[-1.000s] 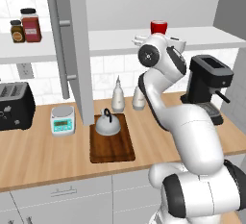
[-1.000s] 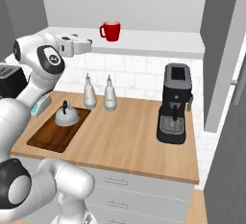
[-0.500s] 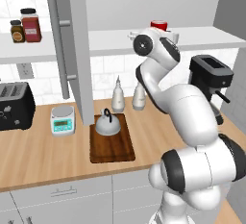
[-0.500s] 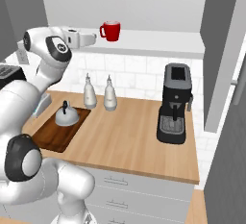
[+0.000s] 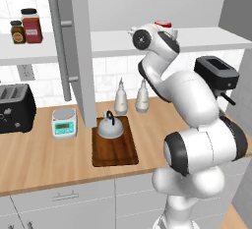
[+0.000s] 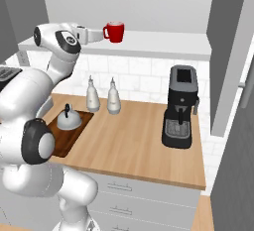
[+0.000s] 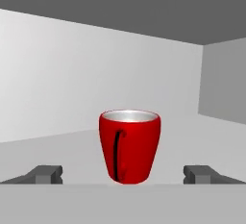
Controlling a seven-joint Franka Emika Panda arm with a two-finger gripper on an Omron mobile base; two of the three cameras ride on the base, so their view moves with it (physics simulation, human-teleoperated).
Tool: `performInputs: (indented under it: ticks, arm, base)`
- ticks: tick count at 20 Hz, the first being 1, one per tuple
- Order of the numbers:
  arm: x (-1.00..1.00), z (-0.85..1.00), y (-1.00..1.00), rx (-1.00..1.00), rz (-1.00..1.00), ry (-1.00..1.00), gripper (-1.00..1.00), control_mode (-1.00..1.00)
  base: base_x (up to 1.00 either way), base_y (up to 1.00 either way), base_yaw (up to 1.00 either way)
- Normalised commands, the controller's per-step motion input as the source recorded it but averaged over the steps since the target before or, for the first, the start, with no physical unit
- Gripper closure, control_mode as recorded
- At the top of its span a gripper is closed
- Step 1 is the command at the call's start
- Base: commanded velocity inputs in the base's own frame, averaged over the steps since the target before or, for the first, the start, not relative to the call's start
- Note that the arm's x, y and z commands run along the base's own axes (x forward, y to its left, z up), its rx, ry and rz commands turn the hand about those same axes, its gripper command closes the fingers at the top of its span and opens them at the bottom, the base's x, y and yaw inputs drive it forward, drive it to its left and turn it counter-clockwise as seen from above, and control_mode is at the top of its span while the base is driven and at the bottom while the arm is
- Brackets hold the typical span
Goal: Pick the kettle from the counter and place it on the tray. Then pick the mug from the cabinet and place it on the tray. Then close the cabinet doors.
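Observation:
The red mug point(image 7: 129, 146) stands upright on the white shelf point(image 6: 163, 44) of the open cabinet, its handle facing the hand camera. My gripper point(image 7: 124, 173) is open just in front of it, one fingertip point(image 7: 45, 174) on each side, not touching. From the right base view the gripper point(image 6: 101, 33) sits level with the mug point(image 6: 114, 31), right beside it. The silver-grey kettle point(image 5: 110, 126) rests on the dark wooden tray point(image 5: 115, 154) on the counter point(image 5: 44, 159). Both cabinet doors stand open: the left door point(image 5: 74, 51) and the right door point(image 6: 228, 51).
Two white bottles point(image 5: 121, 100) point(image 5: 142, 98) stand behind the tray. A small scale point(image 5: 64, 122) and a black toaster point(image 5: 15, 107) sit left of it. A black coffee machine point(image 6: 179, 106) stands at the right. Jars point(image 5: 31, 25) occupy the shelf's left end.
The arm has stretched up and forward along the shelf, bringing the open hand close to the mug. The kettle and tray have not moved.

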Motion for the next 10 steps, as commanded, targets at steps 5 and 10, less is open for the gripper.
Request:
performInputs:
  ticks: [5, 10]
  arm:
    - [0.4, 0.0, -0.24, 0.0, 0.0, 0.0, -1.0, -1.0]
    - [0.29, -0.01, -0.25, 0.0, 0.0, 0.0, -1.0, -1.0]
  base:
    - [0.0, 0.0, 0.0]
    - [0.0, 0.0, 0.0]
